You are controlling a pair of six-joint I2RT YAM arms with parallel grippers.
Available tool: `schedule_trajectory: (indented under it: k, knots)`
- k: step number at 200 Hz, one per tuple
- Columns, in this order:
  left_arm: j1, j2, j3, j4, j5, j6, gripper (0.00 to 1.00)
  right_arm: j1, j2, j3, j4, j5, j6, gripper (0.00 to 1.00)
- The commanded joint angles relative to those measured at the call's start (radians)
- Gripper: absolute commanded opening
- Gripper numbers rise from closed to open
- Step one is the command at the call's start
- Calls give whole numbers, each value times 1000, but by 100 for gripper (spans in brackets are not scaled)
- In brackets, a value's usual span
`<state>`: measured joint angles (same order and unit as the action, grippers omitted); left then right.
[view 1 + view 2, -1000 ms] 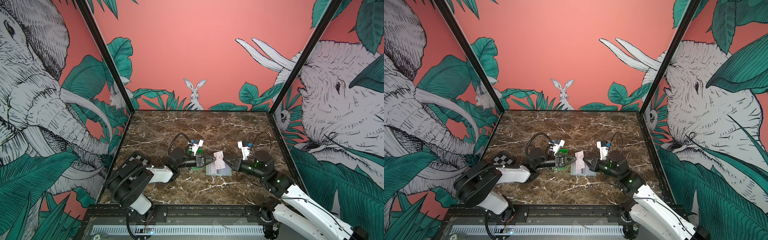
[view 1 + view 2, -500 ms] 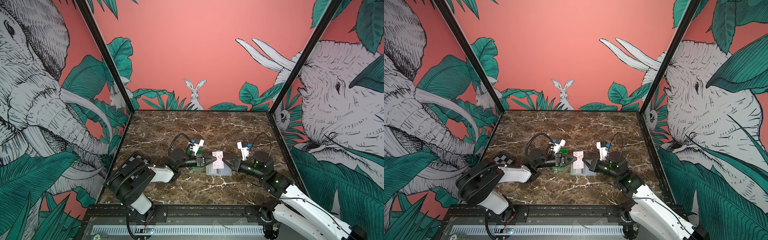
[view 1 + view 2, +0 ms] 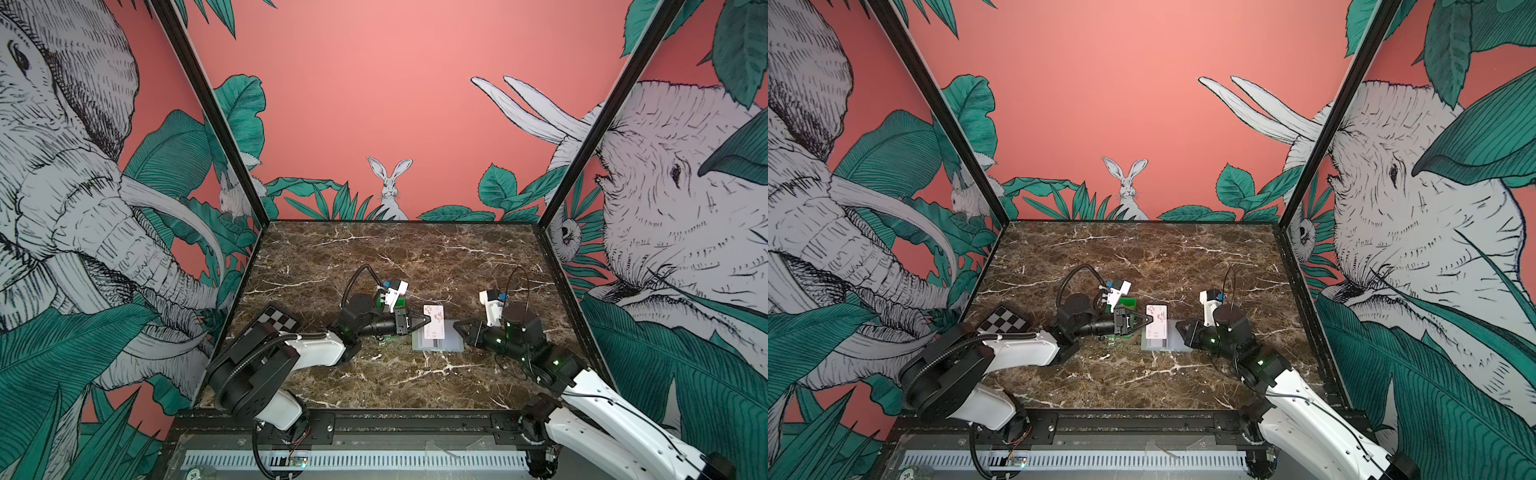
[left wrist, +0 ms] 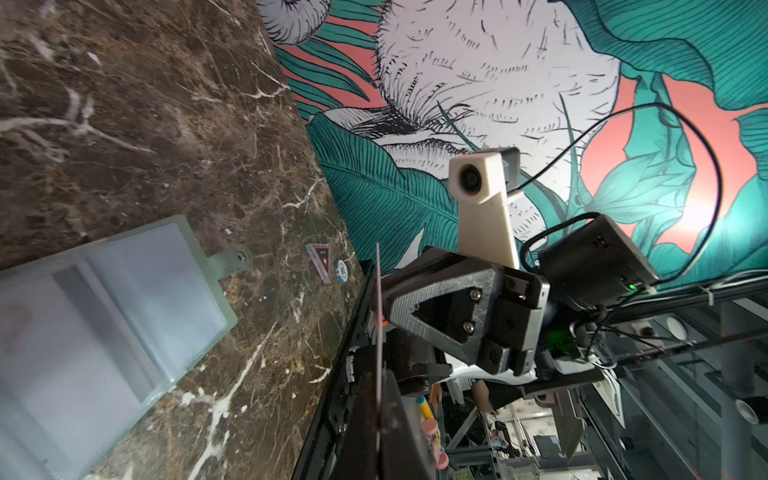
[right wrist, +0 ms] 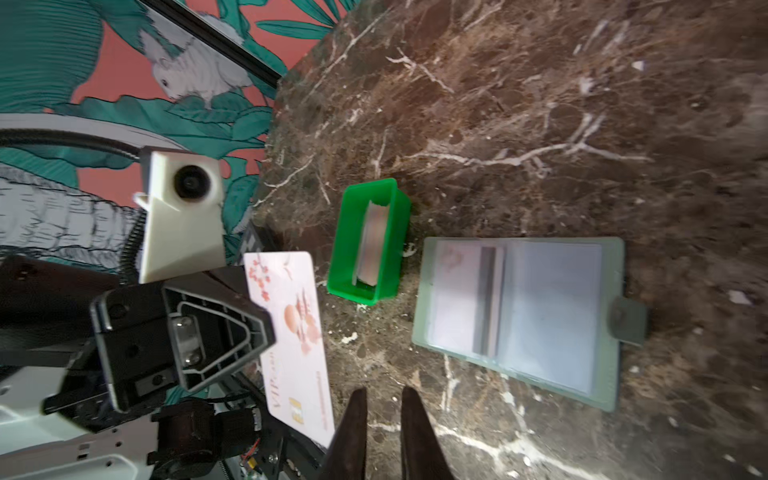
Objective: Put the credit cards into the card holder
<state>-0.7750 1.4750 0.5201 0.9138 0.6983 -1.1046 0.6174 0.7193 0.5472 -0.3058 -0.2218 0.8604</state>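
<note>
Pinching credit card (image 3: pixel 435 328), left hand (image 3: pixel 426 322); long axis along card holder (image 3: pixel 451 343) spine

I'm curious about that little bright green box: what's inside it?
Inside the green box, pale cards stand on edge; their count and faces are hidden.

We see white shells on the left arm (image 3: pixel 316 351) and right arm (image 3: pixel 602 415), black joints dotted with green lights, a corrugated hose (image 5: pixel 83 139) — and beside the cream wrist camera (image 5: pixel 180 216), the left pincer (image 5: pixel 270 334), black, triangular, ribbed, silver-screwed.
</note>
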Motion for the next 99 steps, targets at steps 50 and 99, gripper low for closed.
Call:
schedule_trajectory:
  k: [50,99]
  knots:
    - [-14,-54,46,-278,-163,96,3,-5,119,67,-254,143,-152,20]
    - [-57,-51,106,-485,-270,179,4,-6,186,12,-228,178,-176,19]
